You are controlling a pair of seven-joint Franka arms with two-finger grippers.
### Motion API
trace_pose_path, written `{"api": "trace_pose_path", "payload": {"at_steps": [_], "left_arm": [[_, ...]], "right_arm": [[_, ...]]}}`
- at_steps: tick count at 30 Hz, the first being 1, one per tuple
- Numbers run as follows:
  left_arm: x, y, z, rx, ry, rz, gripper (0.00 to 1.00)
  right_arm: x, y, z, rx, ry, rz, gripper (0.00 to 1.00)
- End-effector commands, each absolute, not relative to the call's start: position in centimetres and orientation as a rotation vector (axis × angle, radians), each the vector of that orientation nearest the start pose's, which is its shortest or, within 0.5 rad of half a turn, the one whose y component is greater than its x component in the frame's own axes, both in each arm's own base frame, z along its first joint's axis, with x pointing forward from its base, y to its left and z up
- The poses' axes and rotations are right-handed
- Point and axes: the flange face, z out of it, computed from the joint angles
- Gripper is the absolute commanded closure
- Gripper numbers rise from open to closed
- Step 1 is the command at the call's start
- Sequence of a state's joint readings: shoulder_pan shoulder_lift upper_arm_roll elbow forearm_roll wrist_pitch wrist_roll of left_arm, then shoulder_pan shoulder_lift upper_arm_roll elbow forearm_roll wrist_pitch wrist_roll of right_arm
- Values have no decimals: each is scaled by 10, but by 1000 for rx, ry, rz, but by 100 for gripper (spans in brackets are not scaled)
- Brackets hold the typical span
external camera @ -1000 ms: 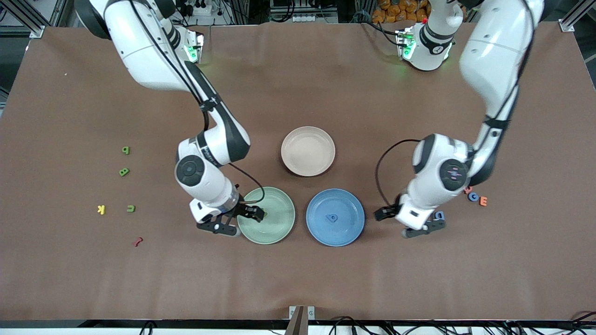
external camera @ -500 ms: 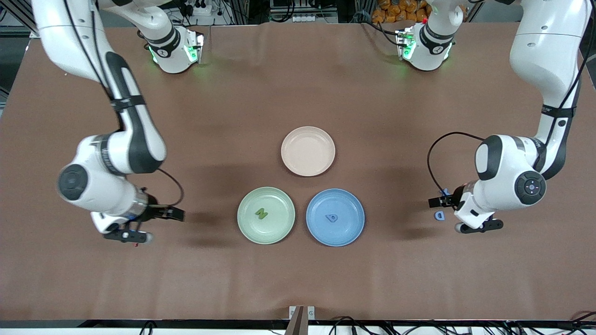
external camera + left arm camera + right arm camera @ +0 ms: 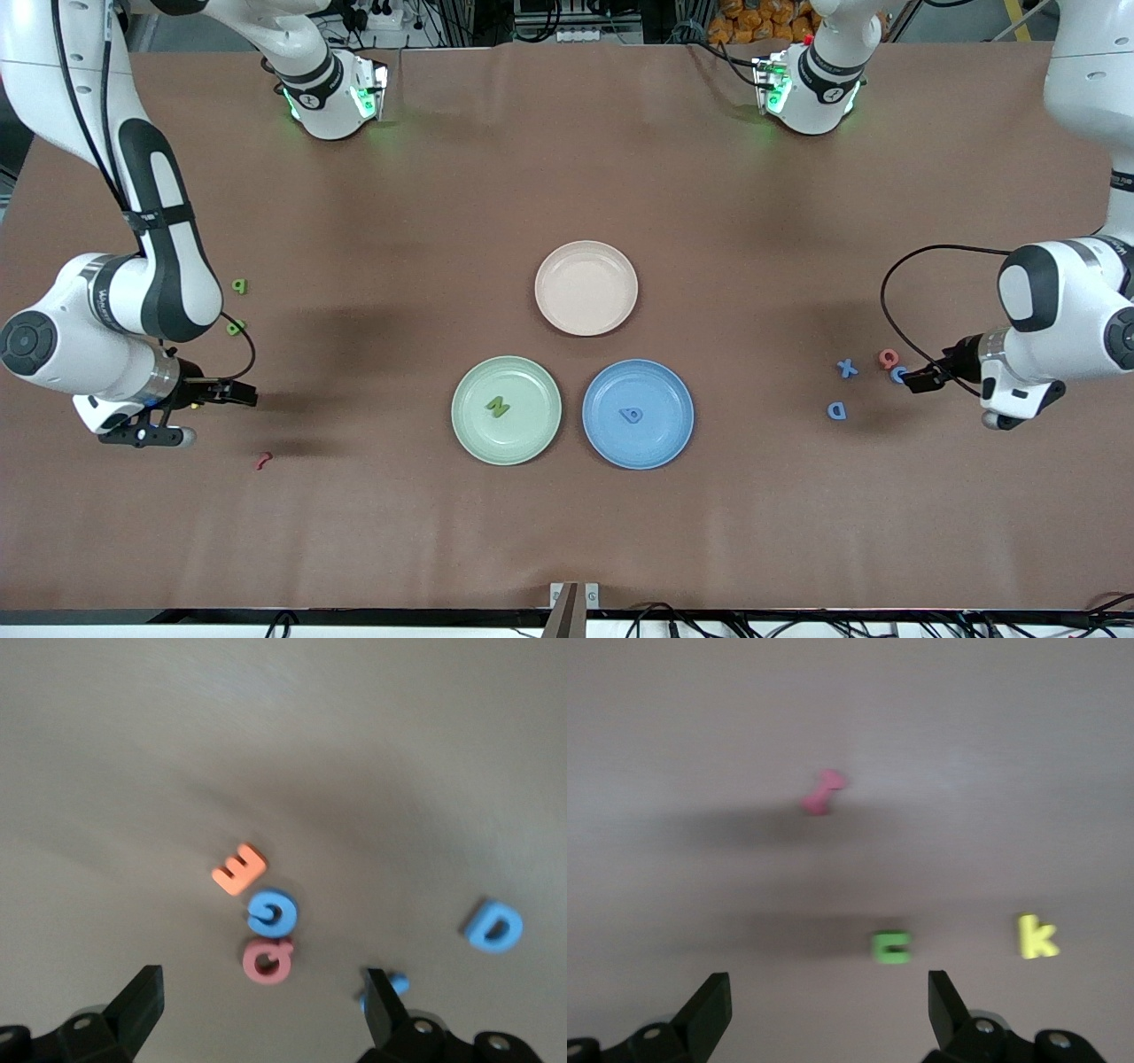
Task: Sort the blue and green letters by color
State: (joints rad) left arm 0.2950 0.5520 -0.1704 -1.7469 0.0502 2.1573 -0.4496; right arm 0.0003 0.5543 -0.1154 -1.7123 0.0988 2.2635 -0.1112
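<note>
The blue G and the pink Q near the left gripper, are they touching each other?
Touching, it seems. In the left wrist view the blue G lies right against the pink Q, edges meeting with no table visible between them. The open left gripper hangs above them.

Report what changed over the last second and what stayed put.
Both arms swung outward from the plates: right gripper, open and empty, went from the green plate, leaving the green N, to its table end; left gripper, open, moved off the blue D. Plates and the blue plate's letter stayed.
</note>
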Motion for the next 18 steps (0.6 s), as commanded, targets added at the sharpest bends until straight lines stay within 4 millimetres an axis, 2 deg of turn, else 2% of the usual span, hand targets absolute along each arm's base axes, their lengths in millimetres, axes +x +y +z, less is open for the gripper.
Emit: {"api": "trace_pose_path", "payload": {"at_steps": [1,8,15,18], "left_arm": [[648,88,249,-2943,-1121,123,0],[655,83,219,-2890,-1169,91,0],[651,88,187,-2892,-1165,93,0],[649,87,183,-2891,-1166,100,0]], "right_arm": [[651,-79,251,-3156,56,-61,10],[647,-83,228,-3161,55,-82,20],[644,-83,206,-3168,39,-117,22],[643,-84,198,-3169,30,-117,22]]}}
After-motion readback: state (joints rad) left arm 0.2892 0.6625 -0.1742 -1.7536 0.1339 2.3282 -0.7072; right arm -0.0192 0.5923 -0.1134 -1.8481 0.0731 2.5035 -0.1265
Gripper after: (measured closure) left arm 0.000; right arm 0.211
